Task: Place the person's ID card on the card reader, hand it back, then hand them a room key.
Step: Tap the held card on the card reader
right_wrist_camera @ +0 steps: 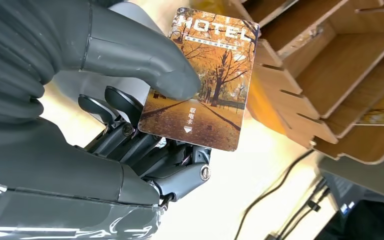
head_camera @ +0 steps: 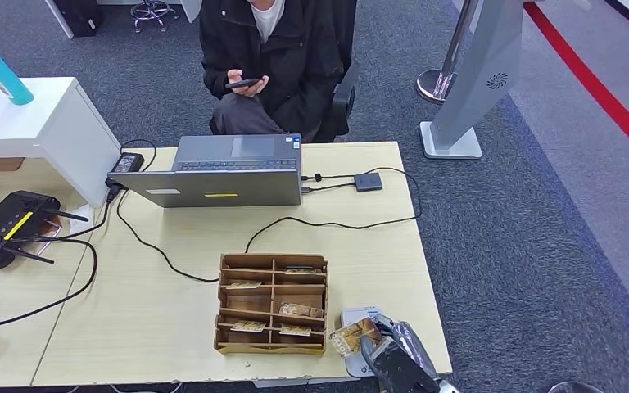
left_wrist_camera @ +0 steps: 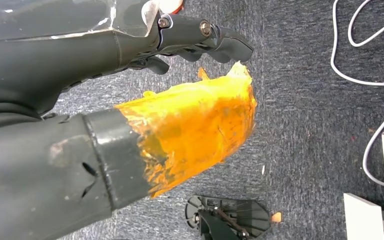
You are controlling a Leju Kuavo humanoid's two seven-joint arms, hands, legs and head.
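Pinching key card [right_wrist_camera: 200, 80] in right hand [head_camera: 393, 352], near right of tray [head_camera: 272, 303]; left hand [left_wrist_camera: 130, 100] fingers open, empty. Best kept pinched firmly, lifted level toward person [head_camera: 270, 57] far across table [head_camera: 172, 278].

Head view: high, looking forward and down over tabletop [head_camera: 172, 270], person seated at 12 o'clock. Right wrist view: very close behind right hand [right_wrist_camera: 130, 130], turned, facing wooden organizer [right_wrist_camera: 325, 85]; organizer [head_camera: 272, 303] shared with head view. Left wrist view: close behind left hand [left_wrist_camera: 130, 100], facing down at carpet floor [left_wrist_camera: 305, 115].
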